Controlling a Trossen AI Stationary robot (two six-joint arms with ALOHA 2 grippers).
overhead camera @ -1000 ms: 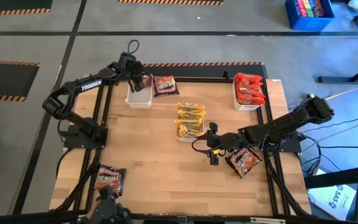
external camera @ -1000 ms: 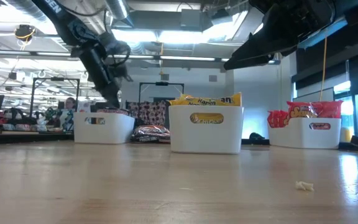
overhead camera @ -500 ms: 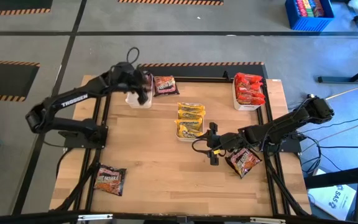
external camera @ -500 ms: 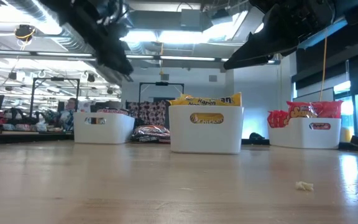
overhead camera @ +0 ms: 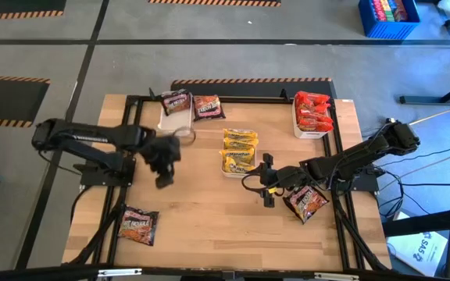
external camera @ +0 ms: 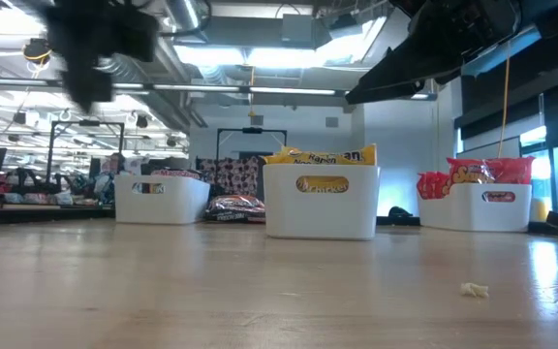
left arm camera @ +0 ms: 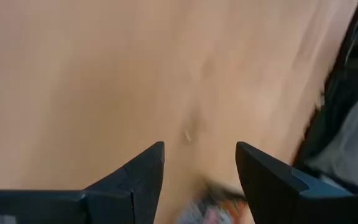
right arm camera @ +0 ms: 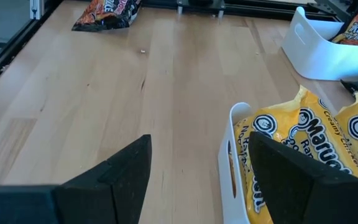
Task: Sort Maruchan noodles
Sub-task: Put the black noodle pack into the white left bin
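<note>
Jaws spread and empty, left gripper hangs between dark-packet tray and stray packet, seemingly its target.

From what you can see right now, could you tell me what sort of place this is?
Probably a robotics lab or workshop: a wooden table framed in black rails, hazard-striped floor tape, and exposed ceiling ducts over distant workbenches.

The wooden counter holds three white trays, a dark noodle packet beside one, another packet near a corner, and one by the right edge.
</note>
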